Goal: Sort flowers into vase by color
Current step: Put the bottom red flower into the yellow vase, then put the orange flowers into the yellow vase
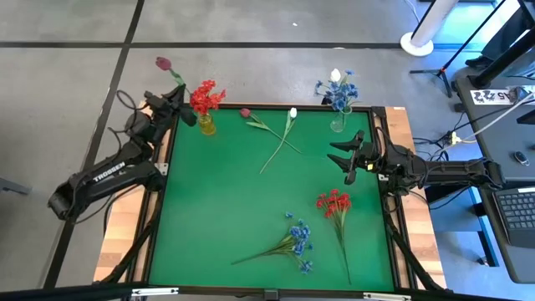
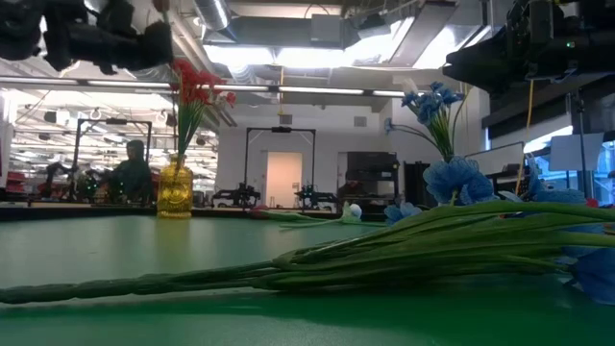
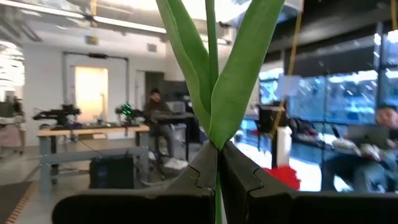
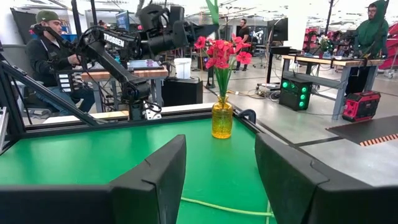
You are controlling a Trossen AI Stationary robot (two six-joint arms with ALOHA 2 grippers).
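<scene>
Flowers lie scattered over the green surface (image 1: 226, 209) and stand in two vases at its far edge. Nearest the front, a blue blossom cluster (image 1: 297, 238) lies flat with its stems pointing toward the left arm's side, and just beside it a red blossom cluster (image 1: 333, 203) lies with its stem running toward the front edge. Farther back, a red-pink tulip bud (image 1: 246, 112) and a white tulip bud (image 1: 292, 112) lie with their stems crossing. The right gripper (image 1: 347, 155) hovers over the surface near the right edge, its jaws spread wide with nothing between them. At the far edge, a yellow vase (image 1: 206, 126) holds a red blossom cluster (image 1: 206, 96), and a clear vase (image 1: 338, 123) holds blue blossoms (image 1: 341, 92) with one white tulip bud (image 1: 335, 75). The left gripper (image 1: 177, 99) is raised beside the yellow vase, its jaws pinching the green stem (image 3: 212, 74) of a dark red tulip (image 1: 163, 63), whose bud reaches out past the far edge.
</scene>
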